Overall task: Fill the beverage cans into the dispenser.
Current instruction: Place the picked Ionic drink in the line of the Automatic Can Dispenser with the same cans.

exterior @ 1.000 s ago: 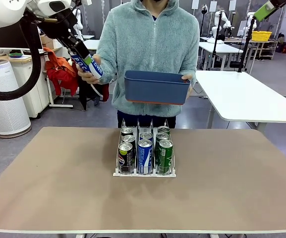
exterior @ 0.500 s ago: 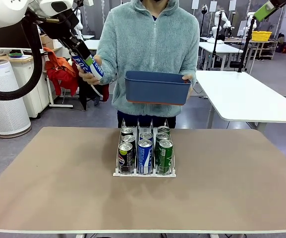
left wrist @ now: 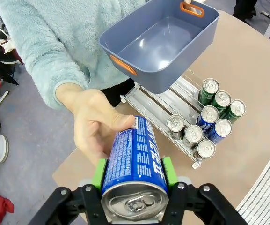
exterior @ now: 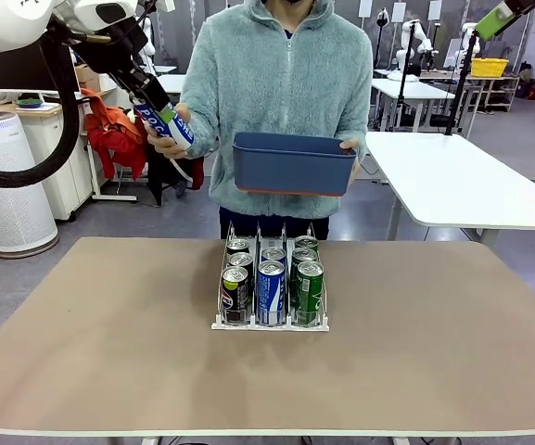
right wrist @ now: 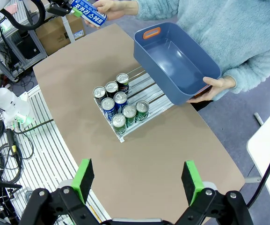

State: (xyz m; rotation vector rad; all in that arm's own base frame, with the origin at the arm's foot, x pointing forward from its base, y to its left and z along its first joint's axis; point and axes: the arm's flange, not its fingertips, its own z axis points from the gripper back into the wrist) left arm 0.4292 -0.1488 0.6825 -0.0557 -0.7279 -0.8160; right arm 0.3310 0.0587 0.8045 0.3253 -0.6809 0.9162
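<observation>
Room: lab w/ white desks behind; brown table (exterior: pixel 109 352) in front, person at far side.
L gripper (left wrist: pixel 134 178): clenched on blue can (left wrist: pixel 134 164), green pads on both sides of it, silver top toward the wrist cam. In front view it was up high at far left (exterior: pixel 160 119), well above table.
Hand (left wrist: pixel 95 124): person's hand was still cupped round the can's far end, touching it. Handover not finished.
Change: almost none over the last sec. Can, arm and hand sat in the same spot; bin wobbled slightly. Grip looked made, so my read is the arm was waiting on the hand to let go.
Bin (exterior: pixel 293 163): dark-blue, empty inside per wrist views, held in person's other hand over far edge of table.
Dispenser (exterior: pixel 269 323): mid-table, three lanes. Eight cans (right wrist: pixel 118 105) in it, at the front: three dark, two blue, three green. Rear of each lane was free.
R gripper (right wrist: pixel 137 180): jaws spread wide, nothing between them, high over near side of table.
Meaning: bin empty, so this blue can was likely the last one; middle lane behind the blue pair suits it.
</observation>
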